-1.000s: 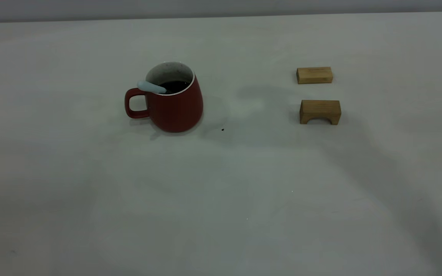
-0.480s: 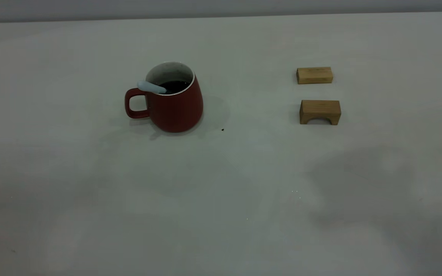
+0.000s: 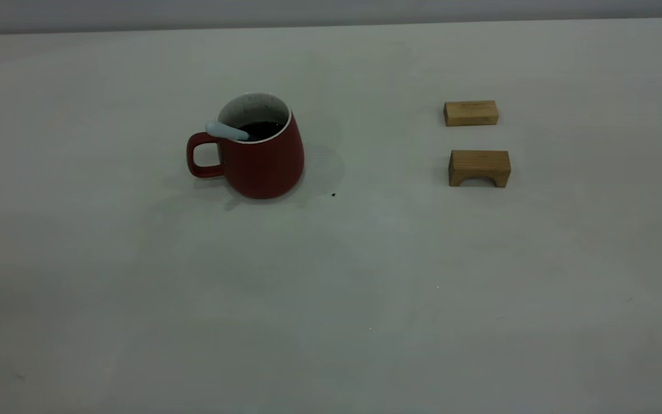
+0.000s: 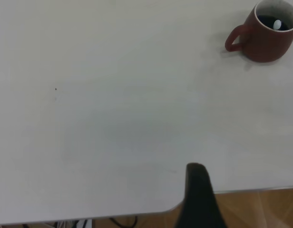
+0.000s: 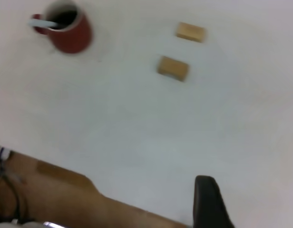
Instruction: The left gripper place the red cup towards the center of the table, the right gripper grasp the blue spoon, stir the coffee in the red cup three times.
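Note:
The red cup (image 3: pixel 262 161) stands upright on the table (image 3: pixel 331 287), left of the middle, with its handle pointing left. Dark coffee (image 3: pixel 263 129) fills it. The blue spoon (image 3: pixel 226 130) rests inside the cup, its pale handle leaning out over the rim above the cup's handle. Neither gripper appears in the exterior view. In the left wrist view a dark part of the left gripper (image 4: pixel 198 194) hangs over the table's near edge, far from the cup (image 4: pixel 268 40). The right gripper (image 5: pixel 208 202) likewise sits by the table edge, far from the cup (image 5: pixel 70 33).
Two tan wooden blocks lie at the right: a flat one (image 3: pixel 471 112) farther back and an arched one (image 3: pixel 479 167) nearer. A small dark speck (image 3: pixel 333 195) marks the table just right of the cup. The table's edge (image 4: pixel 241 190) and brown floor show in both wrist views.
A broad shadow on the right half of the table slid toward the near edge and faded away. The cup, the spoon and the blocks have not moved.

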### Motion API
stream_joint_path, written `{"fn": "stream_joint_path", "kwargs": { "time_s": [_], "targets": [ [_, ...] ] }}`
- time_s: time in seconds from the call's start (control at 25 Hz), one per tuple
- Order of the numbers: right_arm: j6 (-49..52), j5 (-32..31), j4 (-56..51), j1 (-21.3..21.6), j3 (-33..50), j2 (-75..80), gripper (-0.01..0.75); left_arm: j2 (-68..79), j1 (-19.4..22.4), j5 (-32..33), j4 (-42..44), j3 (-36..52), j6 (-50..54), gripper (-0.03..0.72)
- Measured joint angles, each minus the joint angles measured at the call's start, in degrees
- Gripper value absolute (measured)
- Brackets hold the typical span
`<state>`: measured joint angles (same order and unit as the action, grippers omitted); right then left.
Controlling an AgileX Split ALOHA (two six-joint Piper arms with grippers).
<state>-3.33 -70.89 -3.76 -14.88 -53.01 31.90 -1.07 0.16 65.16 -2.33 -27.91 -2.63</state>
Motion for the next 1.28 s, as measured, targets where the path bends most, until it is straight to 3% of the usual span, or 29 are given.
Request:
{"fn": "stream_joint_path", "kwargs": {
  "time_s": [0.2, 0.36, 0.64, 1.28],
  "targets": [
    [-0.38, 0.47, -0.05, 8.64, 13.25, -14.30, 0.488, 0.00, 0.00, 0.00, 0.00, 0.00, 0.00, 0.594],
    [-1.40, 3.84, -0.11, 12.37, 20.61, -21.70, 0.488, 0.00, 0.00, 0.00, 0.00, 0.00, 0.00, 0.594],
    [-1.73, 5.67, -0.62, 14.92, 25.63, -27.46, 0.488, 0.00, 0.00, 0.00, 0.00, 0.00, 0.00, 0.594],
    [-1.90, 5.82, -0.68, 15.95, 26.09, -30.72, 0.488, 0.00, 0.00, 0.00, 0.00, 0.00, 0.02, 0.594]
  ]
}}
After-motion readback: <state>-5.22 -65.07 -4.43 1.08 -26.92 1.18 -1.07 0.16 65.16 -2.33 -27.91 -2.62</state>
